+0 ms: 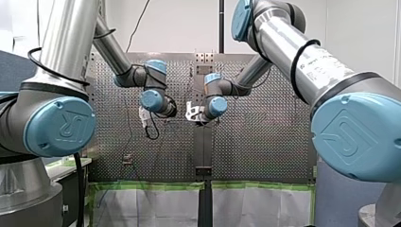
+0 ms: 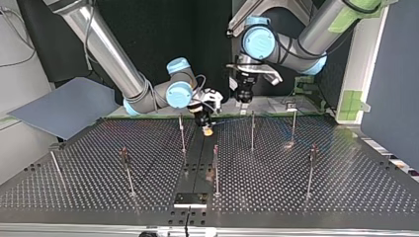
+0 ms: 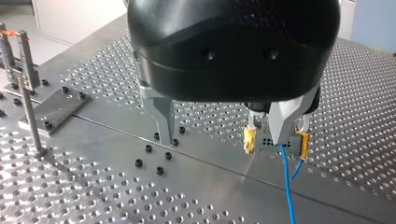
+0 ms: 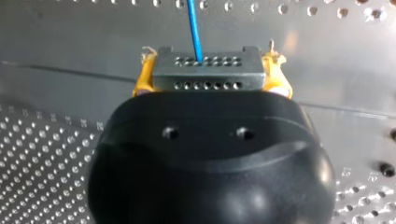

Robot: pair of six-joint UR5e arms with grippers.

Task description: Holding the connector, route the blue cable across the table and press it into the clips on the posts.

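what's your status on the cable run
left gripper open, holding nothing. right gripper shut on connector, blue cable trailing. grippers close together, little clearance.

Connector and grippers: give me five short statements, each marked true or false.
1. My right gripper clamps the connector. True.
2. The blue cable leaves the connector's holed face. True.
3. My left gripper is shut on the blue cable. False: its fingers stand wide apart.
4. The posts lie flat on the table. False: they stand upright.
5. My right gripper's pads are black. False: they are yellow.
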